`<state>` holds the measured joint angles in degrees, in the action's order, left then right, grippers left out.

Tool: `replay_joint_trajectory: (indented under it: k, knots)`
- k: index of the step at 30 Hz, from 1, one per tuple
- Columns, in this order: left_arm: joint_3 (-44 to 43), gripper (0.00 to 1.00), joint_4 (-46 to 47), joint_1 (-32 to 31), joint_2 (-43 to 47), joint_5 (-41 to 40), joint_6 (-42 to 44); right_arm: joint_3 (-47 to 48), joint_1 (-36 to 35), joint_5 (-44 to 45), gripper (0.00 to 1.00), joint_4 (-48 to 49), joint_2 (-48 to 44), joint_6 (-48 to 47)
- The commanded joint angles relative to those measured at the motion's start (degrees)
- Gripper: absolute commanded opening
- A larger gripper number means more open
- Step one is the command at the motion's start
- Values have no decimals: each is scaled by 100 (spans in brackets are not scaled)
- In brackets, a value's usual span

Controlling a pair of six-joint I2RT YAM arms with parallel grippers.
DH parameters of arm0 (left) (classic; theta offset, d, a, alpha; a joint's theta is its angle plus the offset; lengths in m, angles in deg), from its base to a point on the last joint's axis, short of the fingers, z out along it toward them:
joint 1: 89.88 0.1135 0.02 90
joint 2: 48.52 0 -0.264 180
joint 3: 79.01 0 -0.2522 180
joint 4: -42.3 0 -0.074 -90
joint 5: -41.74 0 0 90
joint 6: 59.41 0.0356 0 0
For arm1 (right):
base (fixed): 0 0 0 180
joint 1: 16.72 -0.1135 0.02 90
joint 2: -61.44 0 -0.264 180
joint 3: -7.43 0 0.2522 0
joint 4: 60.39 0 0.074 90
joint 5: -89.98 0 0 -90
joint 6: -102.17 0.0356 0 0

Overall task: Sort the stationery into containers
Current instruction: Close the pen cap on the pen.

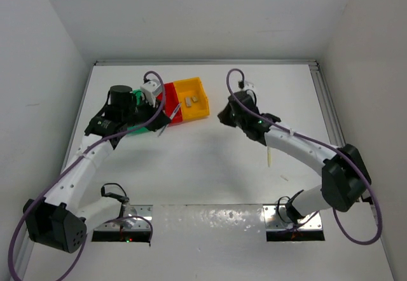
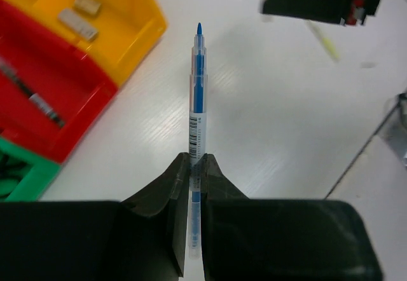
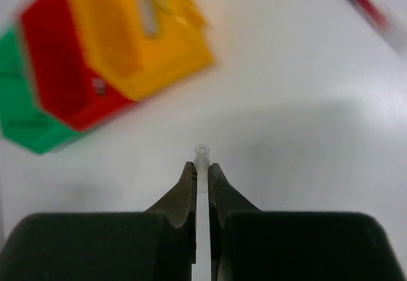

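My left gripper (image 2: pixel 196 160) is shut on a blue pen (image 2: pixel 198 96), which points forward over the table beside the bins. The yellow bin (image 2: pixel 141 15) holds two eraser blocks (image 2: pixel 77 24). The red bin (image 2: pixel 70 112) holds a slim pen (image 2: pixel 35 100). Only a corner of the green bin (image 2: pixel 22 176) shows. My right gripper (image 3: pixel 202 165) is shut on the blue pen's clear cap (image 3: pixel 202 152), above the table right of the bins (image 3: pixel 159 58). In the top view the left gripper (image 1: pixel 160 122) is by the red bin (image 1: pixel 173 96) and the right gripper (image 1: pixel 225 117) is right of the yellow bin (image 1: pixel 198 109).
A pale stick (image 1: pixel 269 157) lies on the table under the right arm; it also shows in the left wrist view (image 2: pixel 324 42). A red-white pen (image 3: pixel 361 1) lies far right of the bins. The left arm covers most of the green bin (image 1: pixel 135 131).
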<state>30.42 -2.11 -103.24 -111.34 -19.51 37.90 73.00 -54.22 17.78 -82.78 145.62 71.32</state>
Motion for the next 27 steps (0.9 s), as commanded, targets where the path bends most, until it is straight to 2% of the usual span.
replay_joint_trajectory:
  k: [1, 3, 9, 19, 27]
  knots:
    - [214, 0, 1235, -253, 227, 1194, -630, 1127, -178, -645, 0, 1030, -262, -2520]
    - [398, 0, 1709, -368, 210, 1212, -1046, 1688, -328, -690, 0, 1046, -192, -2637]
    - [847, 0, 2441, -588, 324, 1027, -1671, 2069, -706, -1016, 0, 1942, -43, -2558]
    - [716, 0, 2486, -571, 420, 904, -1602, 2211, -821, -867, 0, 1882, -6, -2760]
    - [646, 0, 2345, -483, 500, 781, -1408, 1693, -821, -717, 0, 2101, -402, -2760]
